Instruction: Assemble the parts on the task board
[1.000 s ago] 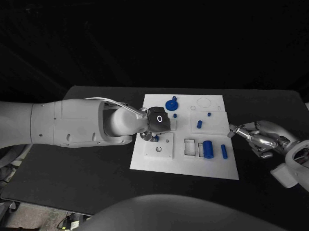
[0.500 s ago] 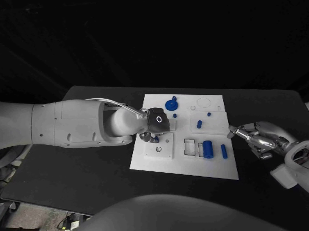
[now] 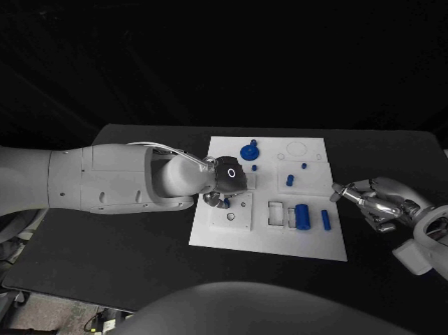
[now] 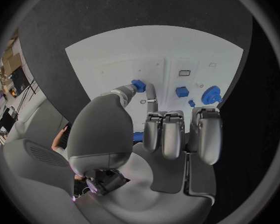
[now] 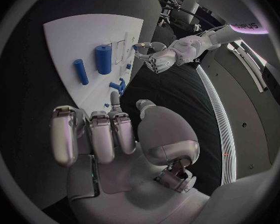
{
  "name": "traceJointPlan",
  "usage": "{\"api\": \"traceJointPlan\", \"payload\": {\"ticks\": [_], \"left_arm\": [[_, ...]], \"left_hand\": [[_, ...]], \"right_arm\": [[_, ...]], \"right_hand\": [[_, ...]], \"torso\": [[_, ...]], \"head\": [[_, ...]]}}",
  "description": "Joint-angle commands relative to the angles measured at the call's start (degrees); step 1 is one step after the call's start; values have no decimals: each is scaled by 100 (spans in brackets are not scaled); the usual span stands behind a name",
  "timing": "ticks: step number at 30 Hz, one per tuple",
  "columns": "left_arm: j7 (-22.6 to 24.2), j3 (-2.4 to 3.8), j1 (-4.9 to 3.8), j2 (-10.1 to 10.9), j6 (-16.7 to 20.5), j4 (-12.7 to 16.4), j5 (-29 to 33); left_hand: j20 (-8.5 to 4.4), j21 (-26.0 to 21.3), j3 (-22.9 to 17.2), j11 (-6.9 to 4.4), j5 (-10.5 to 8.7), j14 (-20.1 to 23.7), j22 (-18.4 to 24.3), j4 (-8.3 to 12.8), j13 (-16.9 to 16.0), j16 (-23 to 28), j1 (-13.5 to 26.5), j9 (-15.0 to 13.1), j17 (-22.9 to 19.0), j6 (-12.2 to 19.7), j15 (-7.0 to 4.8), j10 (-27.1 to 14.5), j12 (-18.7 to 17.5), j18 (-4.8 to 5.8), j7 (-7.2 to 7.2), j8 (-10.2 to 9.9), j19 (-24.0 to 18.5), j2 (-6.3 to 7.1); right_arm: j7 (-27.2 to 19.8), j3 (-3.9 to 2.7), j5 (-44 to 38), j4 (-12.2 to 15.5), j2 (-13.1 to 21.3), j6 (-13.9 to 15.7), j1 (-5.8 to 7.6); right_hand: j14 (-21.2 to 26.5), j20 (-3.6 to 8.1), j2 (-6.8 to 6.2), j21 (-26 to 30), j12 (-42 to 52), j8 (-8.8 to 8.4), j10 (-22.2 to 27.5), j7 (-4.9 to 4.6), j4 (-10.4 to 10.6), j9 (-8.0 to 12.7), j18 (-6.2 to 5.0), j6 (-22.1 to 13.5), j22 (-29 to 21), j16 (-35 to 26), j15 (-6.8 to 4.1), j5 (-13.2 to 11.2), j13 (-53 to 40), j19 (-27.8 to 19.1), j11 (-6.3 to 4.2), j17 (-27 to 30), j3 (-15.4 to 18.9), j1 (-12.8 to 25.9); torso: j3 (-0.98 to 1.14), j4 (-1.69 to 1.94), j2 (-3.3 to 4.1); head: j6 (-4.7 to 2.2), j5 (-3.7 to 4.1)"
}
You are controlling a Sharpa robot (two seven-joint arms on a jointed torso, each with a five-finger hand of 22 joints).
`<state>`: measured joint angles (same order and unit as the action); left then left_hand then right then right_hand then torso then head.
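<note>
**Left hand holding a blue part over the board**

The left hand (image 4: 149, 127) is pinching a small blue part (image 4: 139, 85) over the task board (image 3: 315, 246), left of picture centre. The right hand (image 3: 377, 201), fingers curled and grasping nothing, is waiting beside the board's right edge, so the left is nearer.

White task board (image 3: 214, 234) on black table (image 3: 133, 258) — blue parts (image 3: 301, 216) — silver robot hand (image 3: 377, 201).

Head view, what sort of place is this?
Probably a robotics lab test bench: a black table bearing a white task board with small blue parts, worked by the left hand and right hand.
</note>
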<state>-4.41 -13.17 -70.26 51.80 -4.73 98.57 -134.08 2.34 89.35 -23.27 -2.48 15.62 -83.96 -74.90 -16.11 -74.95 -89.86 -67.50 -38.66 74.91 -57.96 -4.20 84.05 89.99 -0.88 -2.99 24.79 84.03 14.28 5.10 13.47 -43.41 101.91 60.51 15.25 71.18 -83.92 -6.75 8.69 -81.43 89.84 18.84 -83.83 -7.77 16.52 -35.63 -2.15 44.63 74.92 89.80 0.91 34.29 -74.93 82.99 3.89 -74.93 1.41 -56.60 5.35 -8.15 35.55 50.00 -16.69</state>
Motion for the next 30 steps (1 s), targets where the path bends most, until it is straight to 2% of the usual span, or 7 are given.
{"api": "traceJointPlan", "payload": {"ticks": [1,3,4,7,13,23,30], "left_arm": [[24,-11,20,1,-35,5,181],[21,-11,27,5,-34,11,237],[21,-11,27,5,-34,11,237],[16,-11,38,14,-40,17,336],[9,-11,52,31,-9,29,500],[-21,-11,60,46,26,37,591],[-92,-11,62,64,47,45,602]], "left_hand": [[41,-13,-32,50,-66,-604,-1485,5,-1505,-14,-125,-185,1509,-33,55,595,1,69,13,178,555,-1],[36,-7,-27,49,-217,-604,-1487,1,-1505,-14,-196,-480,1509,-23,58,595,1,71,32,455,559,9],[36,-7,-27,49,-217,-604,-1487,1,-1505,-14,-196,-480,1509,-23,58,595,1,71,32,455,559,9],[42,3,-59,46,-267,-604,-1490,-27,-1505,-14,-234,-866,1509,18,47,595,1,73,46,809,564,-7],[34,14,-117,32,-267,-604,-1493,-24,-1505,-14,-263,-1135,1509,4,44,595,1,76,72,1053,569,-5],[27,13,-165,19,-268,-604,-1493,-20,-1505,-14,-292,-1256,1509,46,37,595,1,76,82,1139,569,6],[22,2,-154,20,-331,-604,-1490,-41,-1505,-14,-231,-1330,1509,285,30,595,1,73,87,1091,563,25]], "right_arm": [[-8,1,-56,3,-5,-86,-7],[-5,1,-58,3,-2,-83,-8],[-5,1,-58,3,-2,-83,-8],[4,1,-60,3,0,-86,-10],[24,1,-67,3,-1,-104,-15],[53,1,-76,-7,-12,-150,-31],[68,1,-83,-13,-8,-172,-46]], "right_hand": [[-608,-10,-1,25,16,31,-617,34,-8,9,-50,21,1159,20,-43,19,-1507,-46,-37,-1507,8,-84],[-608,-9,-12,29,16,35,-617,36,-14,10,-51,21,1158,20,-45,14,-1507,-50,-38,-1507,2,-113],[-608,-9,-12,29,16,35,-617,36,-14,10,-51,21,1158,20,-45,14,-1507,-50,-38,-1507,2,-113],[-608,-8,-17,38,16,39,-617,37,-17,11,-53,21,1155,20,-46,11,-1507,-57,-39,-1507,-3,-133],[-608,-4,-30,52,16,52,-617,42,-27,15,-57,22,1150,20,-50,3,-1507,-69,-44,-1507,-33,-225],[-608,-2,-41,65,16,60,-617,45,-34,18,-60,23,1145,20,-52,2,-1507,-79,-47,-1507,-52,-282],[-608,-1,-48,82,16,64,-617,46,-38,19,-65,24,1138,20,-53,1,-1507,-93,-48,-1507,-60,-309]], "torso": [[2,-4,-1],[1,-4,-2],[1,-4,-2],[2,-6,1],[5,-4,1],[3,-9,3],[6,-11,3]], "head": [[0,-5],[0,-9],[0,-9],[0,-11],[0,-14],[0,-37],[0,-48]]}}
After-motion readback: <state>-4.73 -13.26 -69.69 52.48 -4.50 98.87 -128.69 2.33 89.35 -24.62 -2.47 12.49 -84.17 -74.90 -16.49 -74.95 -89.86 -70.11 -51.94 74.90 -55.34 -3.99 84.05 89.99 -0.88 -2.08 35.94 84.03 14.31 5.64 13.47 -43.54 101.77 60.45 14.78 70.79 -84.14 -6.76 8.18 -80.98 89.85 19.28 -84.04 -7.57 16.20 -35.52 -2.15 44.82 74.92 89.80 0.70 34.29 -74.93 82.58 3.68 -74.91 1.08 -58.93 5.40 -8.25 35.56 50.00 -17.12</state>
